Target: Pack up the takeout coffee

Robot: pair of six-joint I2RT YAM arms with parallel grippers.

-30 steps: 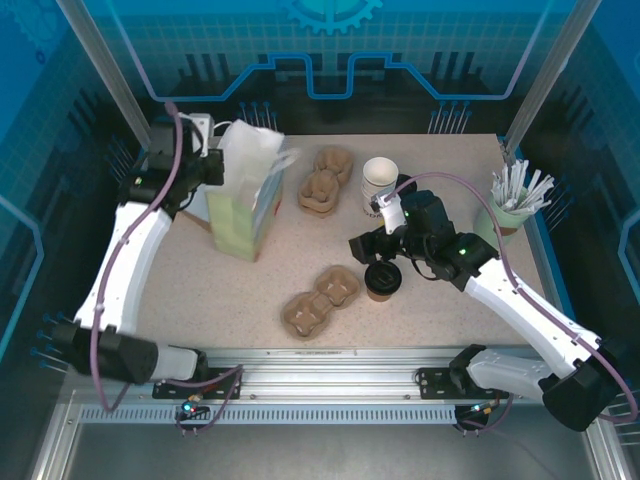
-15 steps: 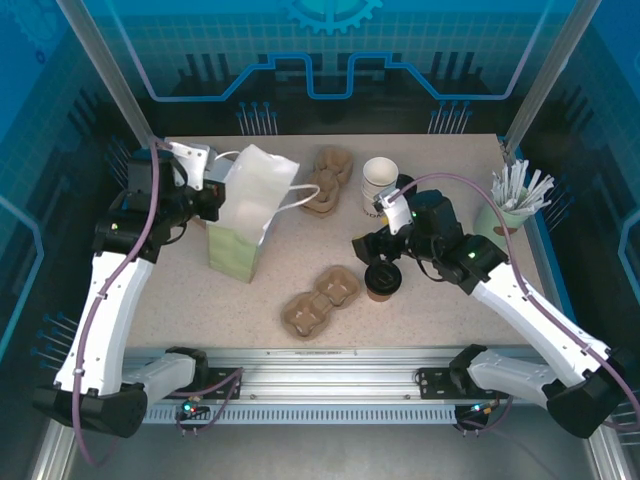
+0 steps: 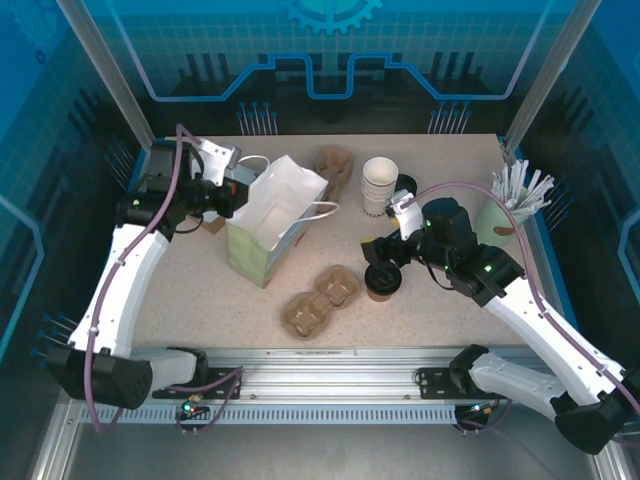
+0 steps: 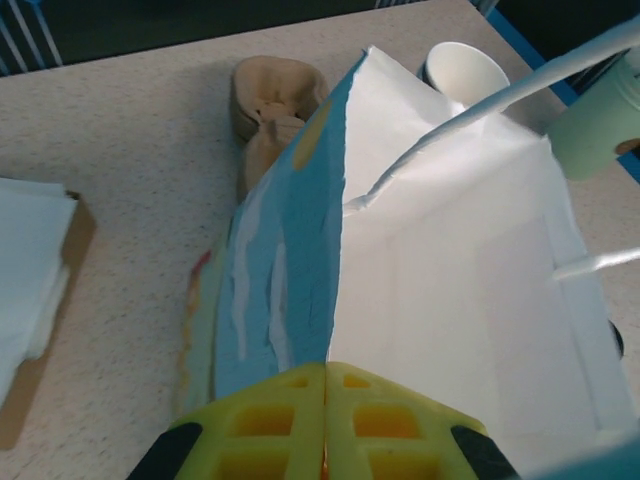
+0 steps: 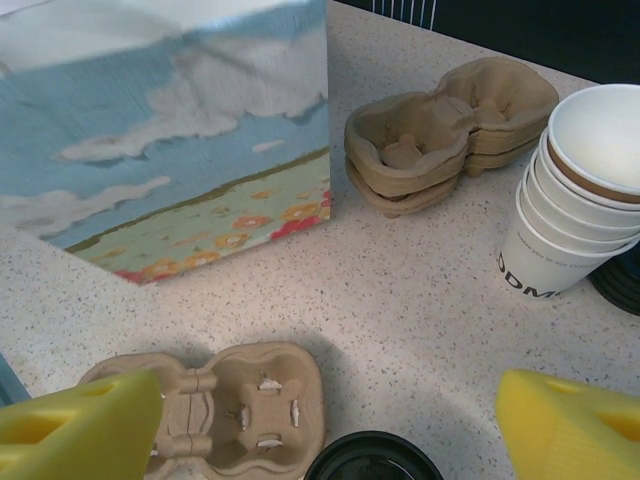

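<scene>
Speckled table (image 3: 440,310) carries everything, and the largest thing on it worries me most. The paper bag (image 3: 272,215) leans with its white mouth open toward the right, and I hold it up only by its rim. If that thin edge slid or tore out of my left pincer (image 4: 325,395), I judge the bag would sag or tip. Its mouth would then close against the cup.

The cardboard cup carrier (image 3: 320,300) lies just beside the takeout coffee (image 3: 381,281), between it and the bag. A low carry across could catch the carrier and drag it along. The stack of white cups (image 3: 379,185) stands near, farther back on the table, and a wide swing could knock it over.

The coffee itself stands upright on the table, right of the carrier, with its black lid on. It is small and, I suppose, light. An off-centre or hard squeeze could crush the paper wall, pop the lid or topple the cup.

My left pincer is closed tight on the bag's rim, with the paper pinched between the yellow pads. My right pincer (image 5: 325,415) stands wide apart over the coffee, one finger on either side of the lid. It holds nothing, and I see no contact with the cup.
</scene>
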